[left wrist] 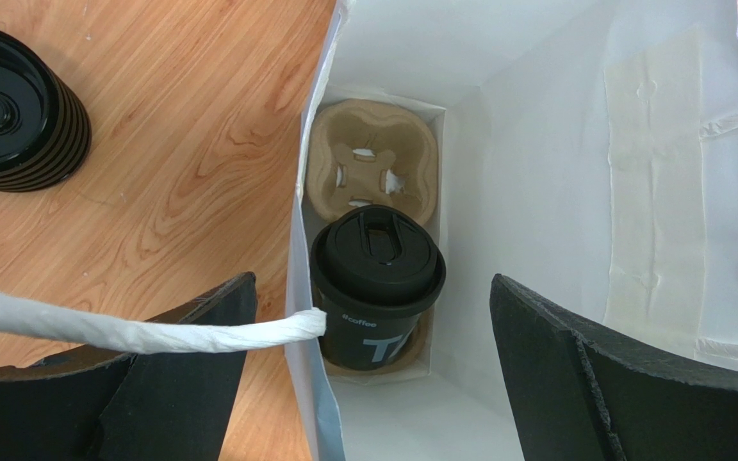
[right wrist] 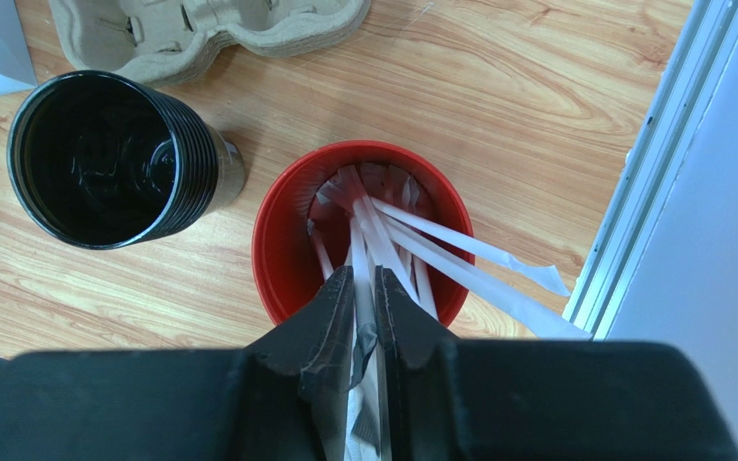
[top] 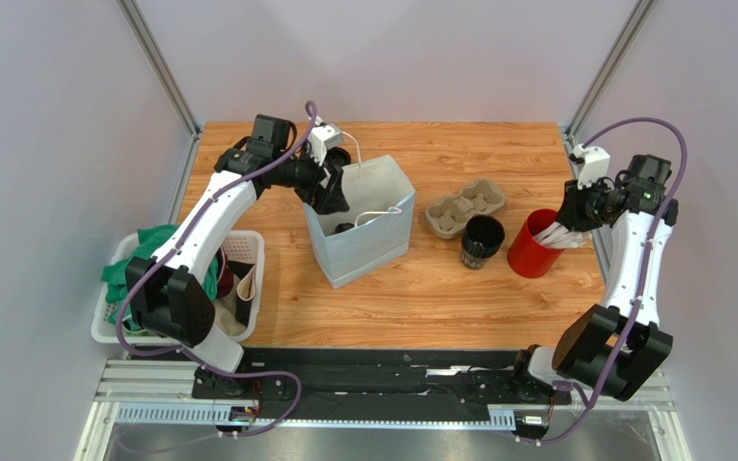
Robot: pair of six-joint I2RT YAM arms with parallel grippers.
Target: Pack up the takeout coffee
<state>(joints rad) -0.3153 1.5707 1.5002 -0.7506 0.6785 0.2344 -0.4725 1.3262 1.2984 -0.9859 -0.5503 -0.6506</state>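
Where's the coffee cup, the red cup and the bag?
coffee cup [left wrist: 376,261]: left wrist view, on its black lid.
red cup [right wrist: 281,254]: right wrist view, on its left wall.
bag [top: 368,244]: top view, on its front side.

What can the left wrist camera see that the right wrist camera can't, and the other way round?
Only the left wrist view looks into the white paper bag, where the black lidded coffee cup sits in a cardboard tray, below the open left gripper. Only the right wrist view shows the red cup, the right gripper pinching a white straw in it, and a second tray on the table. Both show the wooden table and a ridged black round item.
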